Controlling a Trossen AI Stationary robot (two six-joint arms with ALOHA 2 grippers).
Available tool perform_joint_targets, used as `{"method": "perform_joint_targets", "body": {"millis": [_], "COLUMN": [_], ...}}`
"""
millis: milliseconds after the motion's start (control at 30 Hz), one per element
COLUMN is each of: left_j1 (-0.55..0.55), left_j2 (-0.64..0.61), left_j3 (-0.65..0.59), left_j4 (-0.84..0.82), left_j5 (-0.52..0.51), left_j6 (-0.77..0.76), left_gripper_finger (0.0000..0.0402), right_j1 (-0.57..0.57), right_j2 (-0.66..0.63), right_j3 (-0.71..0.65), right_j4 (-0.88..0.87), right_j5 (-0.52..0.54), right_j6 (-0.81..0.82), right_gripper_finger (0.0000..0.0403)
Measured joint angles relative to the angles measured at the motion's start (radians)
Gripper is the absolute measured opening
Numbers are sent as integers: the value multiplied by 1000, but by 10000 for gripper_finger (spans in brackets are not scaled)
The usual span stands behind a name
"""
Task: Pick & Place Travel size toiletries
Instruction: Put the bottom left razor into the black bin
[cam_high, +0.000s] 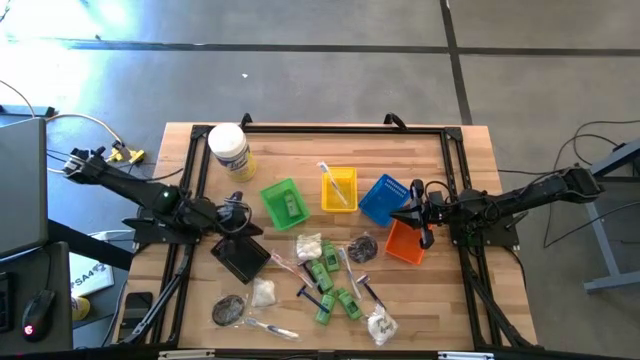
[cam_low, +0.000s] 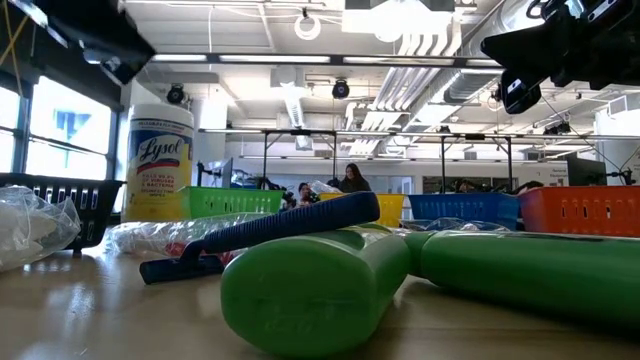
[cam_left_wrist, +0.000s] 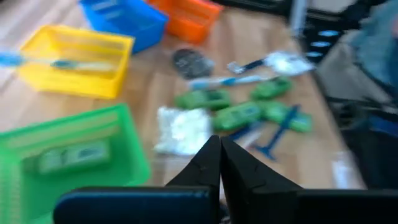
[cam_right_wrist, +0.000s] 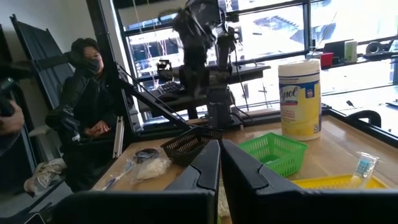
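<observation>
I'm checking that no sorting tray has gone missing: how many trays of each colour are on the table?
green tray: 1
yellow tray: 1
blue tray: 1
orange tray: 1
black tray: 1
Total: 5

Wood-plank counter (cam_high: 470, 150) with a black frame on its edges, standing on a grey concrete floor (cam_high: 330, 70) crossed by dark seam lines. Glare patch on the floor beyond the counter's far left corner. Cables (cam_high: 70, 125) trail on the floor left of the counter. Past the counter: open industrial ceiling with white ducts (cam_low: 420, 70) and round lamps (cam_low: 308, 25), large windows (cam_right_wrist: 273, 31) with daylight, a seated person (cam_right_wrist: 87, 106) in dark clothes off the counter's left side.
</observation>
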Motion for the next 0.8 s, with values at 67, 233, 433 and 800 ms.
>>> {"method": "perform_joint_targets", "body": {"millis": [67,233,433,800], "left_j1": [2,3,3,3], "left_j2": [1,2,1,0], "left_j3": [-53,-171,-252,-384], "left_j4": [58,253,447,571], "left_j5": [-79,-218,-227,-229], "left_j6": [-5,63,210,210], "left_gripper_finger": [2,1,0,0], "right_j1": [0,0,0,0], "right_j2": [4,17,48,98], "right_j3": [0,0,0,0], "right_j4": [0,-1,-1,0], "right_j5": [-3,-3,3,9], "right_j6": [0,0,-3,-4], "right_gripper_finger": [9,9,9,9]}}
